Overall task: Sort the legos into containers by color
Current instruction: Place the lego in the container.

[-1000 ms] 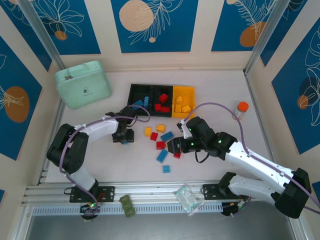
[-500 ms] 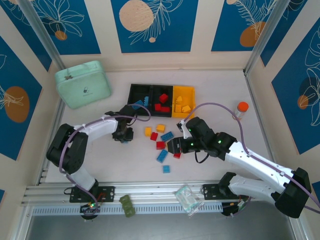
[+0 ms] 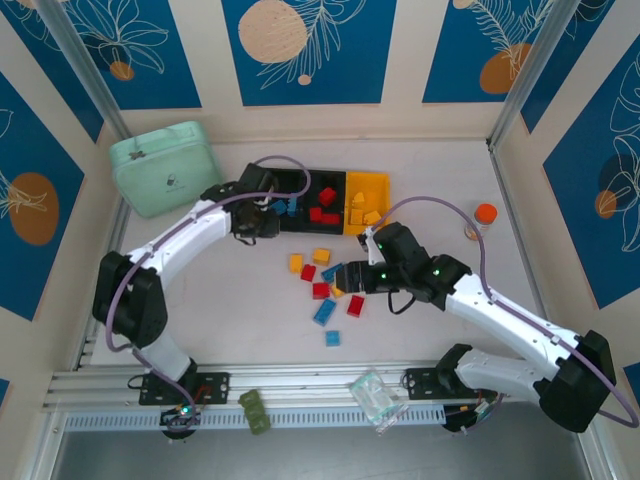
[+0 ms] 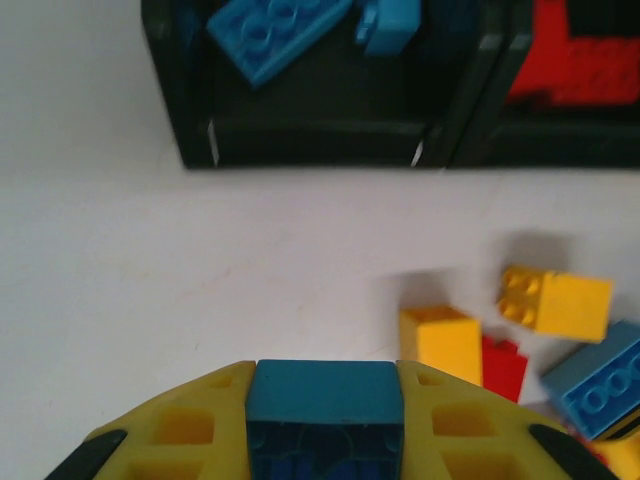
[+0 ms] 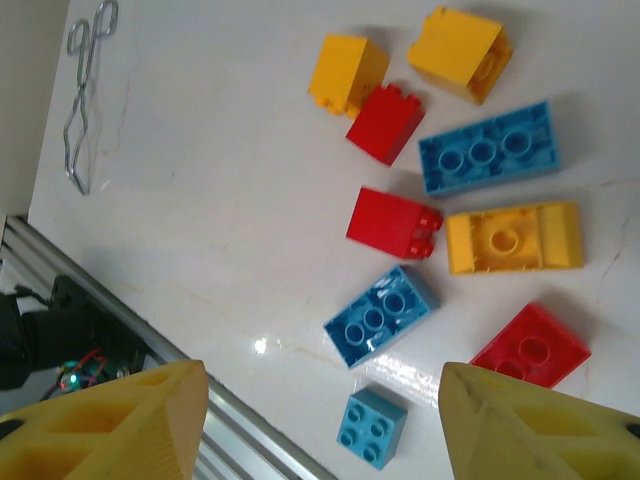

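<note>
Left pincer (image 4: pixel 325 432), seemingly gripping a blue lego (image 4: pixel 325 392), has reached the containers (image 4: pixel 310 152).

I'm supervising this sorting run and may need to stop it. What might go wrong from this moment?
The left end effector grips a blue brick short of the left black bin; released early it lands outside, or it may clip the near wall. The right end effector hangs open by a red brick, a yellow brick and a loose blue brick packed close; closing may catch two.
</note>
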`<state>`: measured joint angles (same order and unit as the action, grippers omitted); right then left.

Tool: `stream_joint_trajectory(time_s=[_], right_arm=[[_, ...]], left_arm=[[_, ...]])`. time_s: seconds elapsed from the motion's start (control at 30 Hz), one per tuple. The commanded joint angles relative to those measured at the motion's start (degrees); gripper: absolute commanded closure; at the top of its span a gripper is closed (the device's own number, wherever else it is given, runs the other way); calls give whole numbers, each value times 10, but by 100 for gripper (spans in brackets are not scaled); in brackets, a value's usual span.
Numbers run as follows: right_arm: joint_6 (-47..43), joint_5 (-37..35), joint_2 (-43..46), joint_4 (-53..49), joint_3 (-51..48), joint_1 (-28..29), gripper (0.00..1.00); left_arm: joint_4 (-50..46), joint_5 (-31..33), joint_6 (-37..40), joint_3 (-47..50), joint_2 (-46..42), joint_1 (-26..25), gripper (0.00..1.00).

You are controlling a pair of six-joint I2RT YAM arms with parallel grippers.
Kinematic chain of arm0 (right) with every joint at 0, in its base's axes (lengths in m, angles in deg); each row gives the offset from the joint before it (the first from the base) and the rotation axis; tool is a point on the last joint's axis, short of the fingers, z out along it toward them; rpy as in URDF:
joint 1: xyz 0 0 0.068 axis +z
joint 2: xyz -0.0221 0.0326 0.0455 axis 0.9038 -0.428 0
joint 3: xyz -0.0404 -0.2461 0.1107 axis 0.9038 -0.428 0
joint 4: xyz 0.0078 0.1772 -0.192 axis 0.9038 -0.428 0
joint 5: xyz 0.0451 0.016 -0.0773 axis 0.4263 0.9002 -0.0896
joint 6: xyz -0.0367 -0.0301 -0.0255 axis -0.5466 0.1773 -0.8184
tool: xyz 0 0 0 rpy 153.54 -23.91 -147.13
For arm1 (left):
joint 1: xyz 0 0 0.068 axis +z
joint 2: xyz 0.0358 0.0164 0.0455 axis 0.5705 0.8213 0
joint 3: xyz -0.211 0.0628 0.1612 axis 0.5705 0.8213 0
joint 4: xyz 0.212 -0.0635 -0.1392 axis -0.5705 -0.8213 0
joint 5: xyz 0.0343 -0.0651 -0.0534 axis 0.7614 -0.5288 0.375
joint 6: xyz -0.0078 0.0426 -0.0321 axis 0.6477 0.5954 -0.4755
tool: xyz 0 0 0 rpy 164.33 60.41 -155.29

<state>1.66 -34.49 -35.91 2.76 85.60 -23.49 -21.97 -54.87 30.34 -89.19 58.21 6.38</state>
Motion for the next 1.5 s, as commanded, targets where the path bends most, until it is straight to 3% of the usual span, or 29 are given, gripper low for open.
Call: stream_joint_trajectory(time_s=[0.0, 0.57, 0.73, 0.93, 1.13, 1.47], right_arm=[[-2, 12, -12, 9, 27, -11, 38], [-13, 28, -49, 10, 54, -59, 37], [-17, 39, -73, 25, 63, -72, 37], [-17, 43, -83, 30, 67, -76, 37], [-14, 40, -75, 23, 68, -77, 37], [-1, 15, -31, 1, 50, -73, 37]], left_arm=[[-29, -14, 21, -67, 54, 16, 77], [-145, 4, 45, -492, 372, 61, 75], [-175, 13, 48, -574, 437, 64, 74], [-177, 17, 48, -581, 456, 67, 70], [-176, 6, 43, -579, 449, 66, 53], [-136, -34, 35, -485, 337, 58, 50]])
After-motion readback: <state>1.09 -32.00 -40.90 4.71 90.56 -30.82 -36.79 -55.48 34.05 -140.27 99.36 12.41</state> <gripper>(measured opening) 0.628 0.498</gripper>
